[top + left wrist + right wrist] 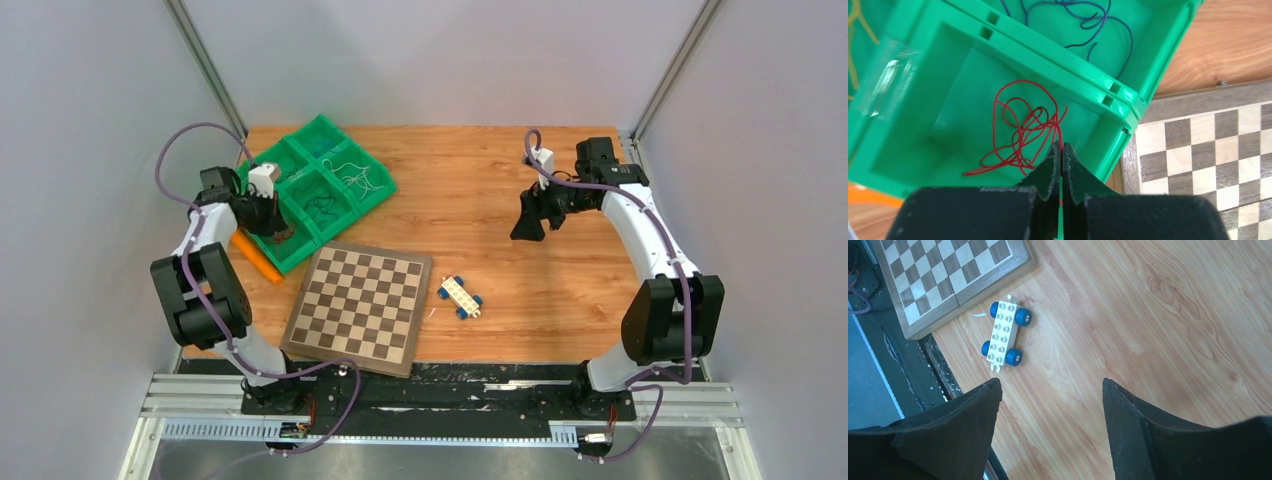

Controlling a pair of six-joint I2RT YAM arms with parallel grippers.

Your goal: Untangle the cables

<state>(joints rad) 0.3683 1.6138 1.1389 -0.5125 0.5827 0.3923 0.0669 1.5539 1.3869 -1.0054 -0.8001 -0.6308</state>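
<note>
Left wrist view: left gripper (1061, 148) fingers are pressed together, pinching one strand of the red cable (1024, 131) at the tips. The cable is thin, hair-like wire, looped and crossed over itself into a loose tangle. It lies on the floor of a green tray (1048, 62) compartment, just ahead and left of the fingertips. A blue-purple cable (1100, 21) curls in the compartment beyond the divider.

Right wrist view: right gripper (1051, 385) fingers are spread wide and hold nothing. A wheeled toy brick (1004, 332) sits ahead-left of them on the wooden table (1158, 330).

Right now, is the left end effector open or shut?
Shut: the left end effector pinches a red cable inside the green tray.
</note>
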